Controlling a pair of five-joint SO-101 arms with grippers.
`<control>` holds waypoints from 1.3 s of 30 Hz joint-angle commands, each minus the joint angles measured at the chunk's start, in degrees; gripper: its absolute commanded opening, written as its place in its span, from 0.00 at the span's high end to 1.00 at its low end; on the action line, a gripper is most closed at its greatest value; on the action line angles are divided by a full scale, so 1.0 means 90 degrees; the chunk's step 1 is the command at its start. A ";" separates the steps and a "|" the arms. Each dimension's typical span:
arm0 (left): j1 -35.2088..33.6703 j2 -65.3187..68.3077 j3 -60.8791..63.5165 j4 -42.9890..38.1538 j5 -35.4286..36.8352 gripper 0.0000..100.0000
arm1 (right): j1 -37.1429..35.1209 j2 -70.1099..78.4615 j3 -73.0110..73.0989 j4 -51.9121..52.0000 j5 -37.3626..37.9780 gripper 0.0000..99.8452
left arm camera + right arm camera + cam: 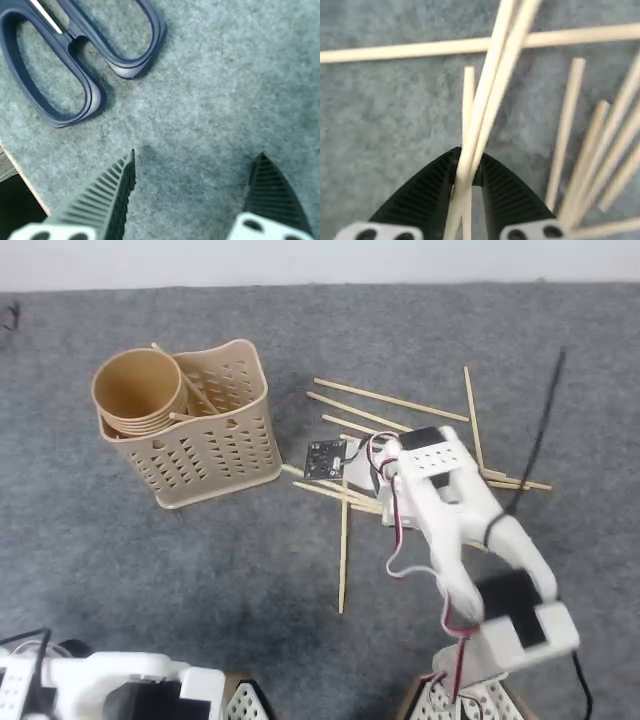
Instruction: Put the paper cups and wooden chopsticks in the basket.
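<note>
The right gripper (469, 161) is clamped on chopsticks (492, 90), centre-right of the high view among scattered sticks (385, 400). The left gripper (195, 160) gapes wide over the carpet (225, 75) near the scissors (75, 55). The cups (138, 390) sit stacked in the basket (215, 445), upper left.

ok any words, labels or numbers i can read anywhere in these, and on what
None can be read. The basket, paper cups, chopsticks and scissors carry no print; any marks on the small circuit board are too small to read.
</note>
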 commanded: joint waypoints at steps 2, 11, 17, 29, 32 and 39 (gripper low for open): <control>0.0049 -0.0156 -0.0005 -0.0107 -0.0059 0.65 | 0.0015 -0.1685 -0.0254 0.0777 -0.0068 0.99; 0.0049 -0.0156 -0.0005 -0.0107 -0.0059 0.65 | 0.0054 -0.3717 -0.0244 0.1988 -0.0098 0.99; 0.0049 -0.0156 -0.0005 -0.0107 -0.0059 0.65 | 0.0034 -0.4332 -0.0313 0.1998 -0.0664 0.99; 0.0049 -0.0156 -0.0005 -0.0107 -0.0059 0.65 | -0.0200 -0.4713 -0.2227 0.1392 -0.3575 0.99; 0.0049 -0.0156 -0.0005 -0.0107 -0.0059 0.65 | -0.0454 -0.4723 -0.2569 0.0327 -0.4757 0.99; 0.0049 -0.0156 -0.0005 -0.0107 -0.0059 0.65 | -0.1421 -0.4029 -0.2129 -0.3805 -0.5773 0.99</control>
